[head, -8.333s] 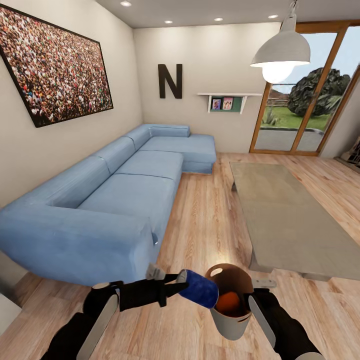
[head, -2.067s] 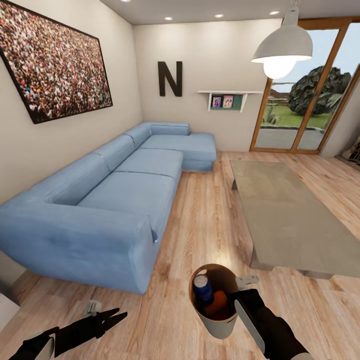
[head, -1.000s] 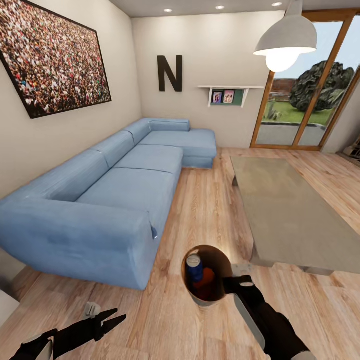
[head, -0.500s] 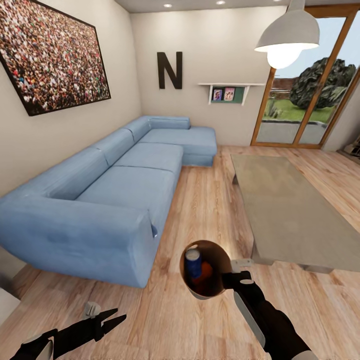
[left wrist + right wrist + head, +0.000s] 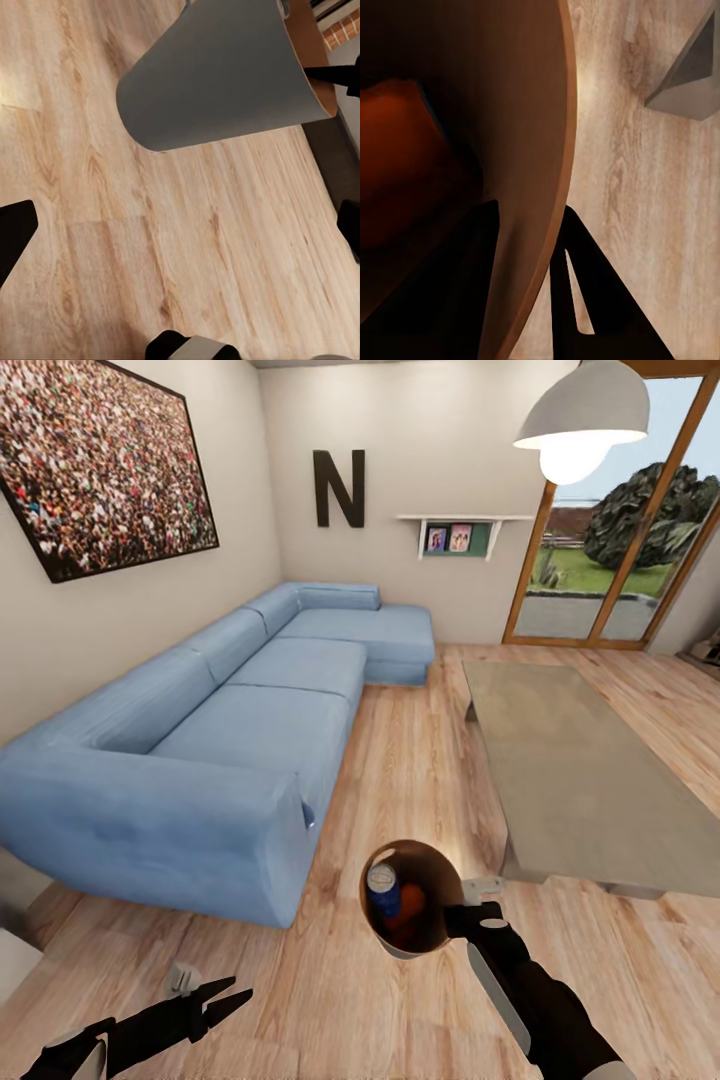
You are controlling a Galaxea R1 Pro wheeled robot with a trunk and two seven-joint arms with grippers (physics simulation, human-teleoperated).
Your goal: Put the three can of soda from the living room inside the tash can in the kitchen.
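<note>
My right gripper (image 5: 453,914) is shut on the rim of the trash can (image 5: 432,940), a pale grey bin with a tan-brown inside, held tilted above the wood floor. Inside it lie an orange can of soda (image 5: 411,904) and a blue can with a silver top (image 5: 383,888). In the right wrist view the bin's rim (image 5: 556,180) runs between my fingers (image 5: 579,300), with the orange can (image 5: 397,172) deep in shadow. My left gripper (image 5: 238,991) hangs open and empty low at the left; its wrist view looks at the bin's grey outside (image 5: 217,75).
A blue sectional sofa (image 5: 250,730) fills the left side. A long low grey table (image 5: 580,780) stands at the right, its leg (image 5: 690,75) close to the bin. Bare wood floor (image 5: 410,760) runs between them toward glass doors (image 5: 600,560).
The left gripper let the blue can go into the bin and dropped low to the left. The bin now tilts more toward me. The view has shifted slightly.
</note>
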